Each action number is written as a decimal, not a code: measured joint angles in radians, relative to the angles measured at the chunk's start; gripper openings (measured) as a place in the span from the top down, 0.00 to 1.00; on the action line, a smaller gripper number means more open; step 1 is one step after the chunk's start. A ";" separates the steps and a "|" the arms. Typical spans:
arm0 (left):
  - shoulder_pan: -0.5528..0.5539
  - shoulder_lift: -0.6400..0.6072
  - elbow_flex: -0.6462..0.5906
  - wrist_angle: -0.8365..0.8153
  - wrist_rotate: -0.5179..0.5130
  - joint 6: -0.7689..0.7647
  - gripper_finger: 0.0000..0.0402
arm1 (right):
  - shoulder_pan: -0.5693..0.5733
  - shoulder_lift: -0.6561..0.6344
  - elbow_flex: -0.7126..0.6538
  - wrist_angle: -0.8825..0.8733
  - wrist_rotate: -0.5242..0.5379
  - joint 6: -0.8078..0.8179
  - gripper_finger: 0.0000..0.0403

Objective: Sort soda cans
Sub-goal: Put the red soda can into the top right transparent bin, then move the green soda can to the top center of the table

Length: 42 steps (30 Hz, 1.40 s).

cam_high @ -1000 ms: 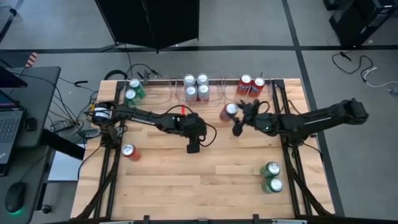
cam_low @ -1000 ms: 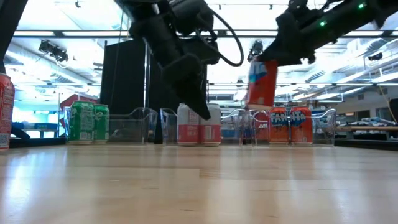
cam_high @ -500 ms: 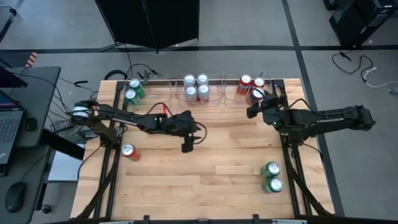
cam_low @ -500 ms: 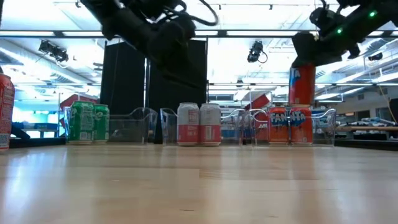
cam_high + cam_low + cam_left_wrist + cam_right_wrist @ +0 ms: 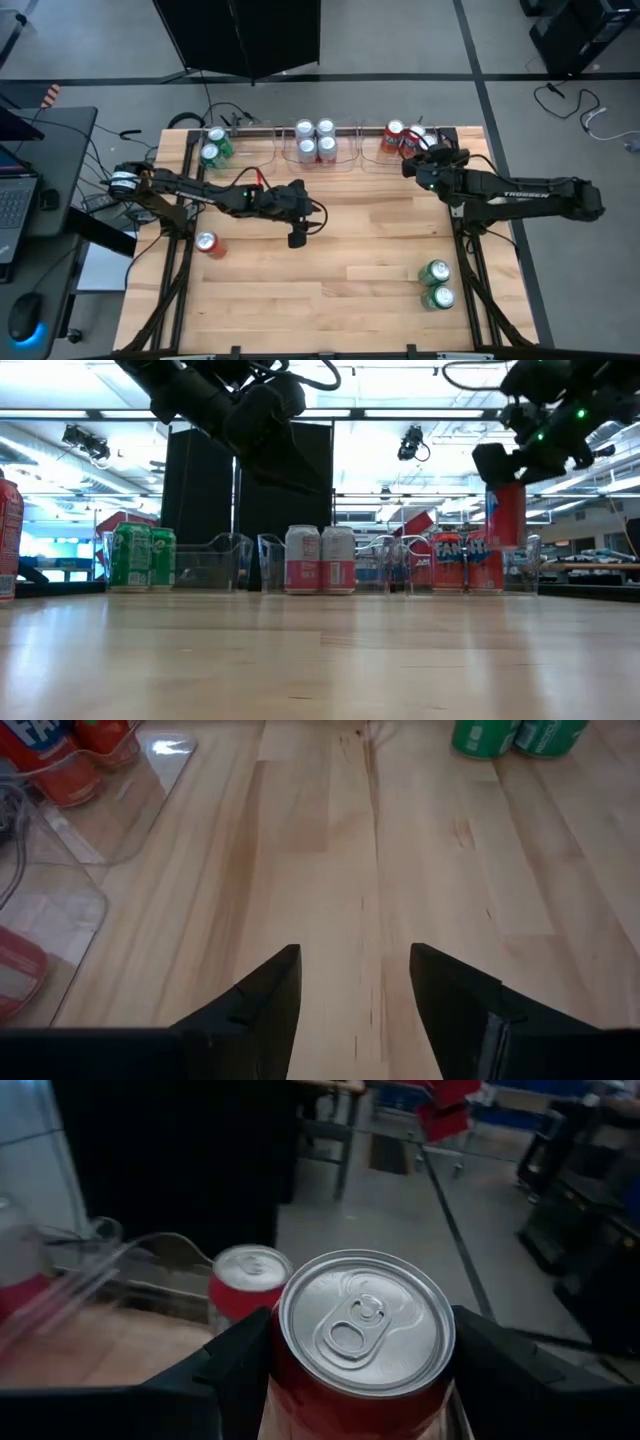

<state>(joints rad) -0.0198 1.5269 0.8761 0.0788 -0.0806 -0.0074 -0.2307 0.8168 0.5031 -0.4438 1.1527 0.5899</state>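
Your red cylindrical soda can with the silver top (image 5: 363, 1342) sits upright between the right gripper's (image 5: 418, 160) jaws, clamped by its sides, hanging above the clear plastic tray (image 5: 385, 160) at the desk's one o'clock corner. In the low view it is held above the two red cans (image 5: 465, 561) already standing there, presumably so it clears their tops before going down beside them. The wrist view shows one of those red cans (image 5: 249, 1277) just past the held one.

The grouping explains the layout: the four silver-white cans (image 5: 315, 139) fill the tray at twelve o'clock, and two green cans (image 5: 214, 146) stand at eleven o'clock. By that pattern, you are mid-placement with red.

Still loose on the light wooden desk (image 5: 340, 280) are a single red can (image 5: 207, 242) at nine o'clock and a pair of green cans (image 5: 436, 284) at four o'clock.

The left gripper (image 5: 297, 238) waits near the desk's centre, its jaws about half open and holding nothing, above bare wood.
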 joint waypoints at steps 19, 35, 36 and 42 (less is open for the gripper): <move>-0.002 0.000 0.000 0.039 -0.002 0.028 0.53 | -0.165 0.058 -0.225 0.330 -0.119 0.082 0.38; -0.002 0.001 0.000 0.057 -0.002 0.027 0.53 | -0.206 0.165 -0.229 0.437 -0.196 0.036 0.24; -0.002 0.001 0.000 0.061 -0.002 0.029 0.53 | -0.206 0.156 -0.229 0.435 -0.203 0.030 0.22; -0.002 0.001 0.007 0.083 -0.002 0.025 0.53 | -0.205 0.092 -0.206 0.425 -0.228 -0.058 0.16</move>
<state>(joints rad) -0.0219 1.5276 0.8829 0.1614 -0.0830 0.0175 -0.4358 0.9086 0.2972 -0.0189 0.9249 0.5317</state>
